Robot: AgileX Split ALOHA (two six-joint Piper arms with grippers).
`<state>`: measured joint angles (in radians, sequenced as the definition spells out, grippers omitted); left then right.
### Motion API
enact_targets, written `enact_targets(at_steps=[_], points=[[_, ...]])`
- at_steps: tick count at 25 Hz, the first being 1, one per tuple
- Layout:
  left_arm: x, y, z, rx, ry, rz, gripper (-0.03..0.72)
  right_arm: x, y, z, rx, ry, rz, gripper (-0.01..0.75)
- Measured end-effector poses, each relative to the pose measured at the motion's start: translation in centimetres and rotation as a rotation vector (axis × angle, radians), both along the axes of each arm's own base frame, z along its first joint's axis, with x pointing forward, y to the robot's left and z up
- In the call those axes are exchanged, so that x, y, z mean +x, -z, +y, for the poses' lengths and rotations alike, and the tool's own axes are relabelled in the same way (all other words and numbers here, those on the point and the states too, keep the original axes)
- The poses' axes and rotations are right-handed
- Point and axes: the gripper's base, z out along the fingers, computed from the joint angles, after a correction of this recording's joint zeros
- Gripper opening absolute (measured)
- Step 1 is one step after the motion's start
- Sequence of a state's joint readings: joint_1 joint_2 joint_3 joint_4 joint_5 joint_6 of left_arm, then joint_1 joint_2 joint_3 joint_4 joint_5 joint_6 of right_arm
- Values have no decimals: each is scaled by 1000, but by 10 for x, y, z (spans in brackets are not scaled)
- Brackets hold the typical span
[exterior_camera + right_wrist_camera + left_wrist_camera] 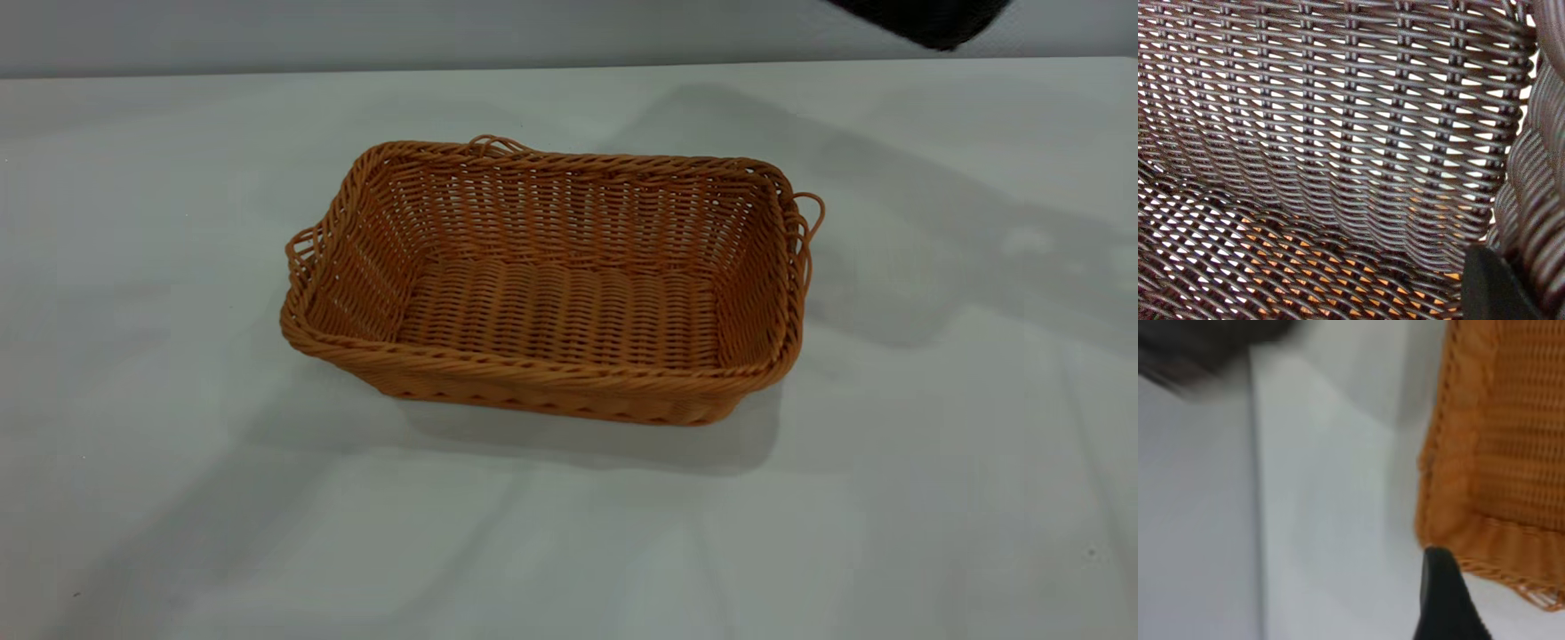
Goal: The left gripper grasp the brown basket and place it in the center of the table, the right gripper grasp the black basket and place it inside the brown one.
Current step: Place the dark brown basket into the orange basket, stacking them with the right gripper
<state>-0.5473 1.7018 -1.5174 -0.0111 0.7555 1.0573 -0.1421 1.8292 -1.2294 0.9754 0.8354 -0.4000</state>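
The brown basket (551, 284) sits empty near the middle of the bench (933, 498). The black basket (1338, 133) fills the right wrist view, orange showing through its weave; at the exterior view's far right only a dark edge shows. The right gripper (1498, 287) appears to pinch its braided rim. The left gripper (1448, 600) sits just beside the brown basket's corner; jaws' spread unclear. Both baskets look light, stiff and springy; the rim is the best hold.

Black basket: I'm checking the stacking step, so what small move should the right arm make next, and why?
Probably lower it toward the brown basket. The right wrist view is filled with the black basket, with orange showing through its weave, while the brown basket sits empty on the table.
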Motion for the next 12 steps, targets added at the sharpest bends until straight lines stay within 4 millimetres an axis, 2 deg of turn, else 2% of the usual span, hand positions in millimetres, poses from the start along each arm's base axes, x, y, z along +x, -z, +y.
enact_targets(at_steps=[3,6,9,12], points=[[-21,-41,13,-59,-1,-96,383,0,14,43,-10,-127,38,80],[-38,-68,23,-100,-1,-163,383,-5,42,88,-36,-266,109,80],[-48,-82,29,-133,-16,-192,383,-11,70,118,-58,-361,179,81],[-52,-87,32,-155,-42,-187,383,-14,93,131,-69,-388,230,81]])
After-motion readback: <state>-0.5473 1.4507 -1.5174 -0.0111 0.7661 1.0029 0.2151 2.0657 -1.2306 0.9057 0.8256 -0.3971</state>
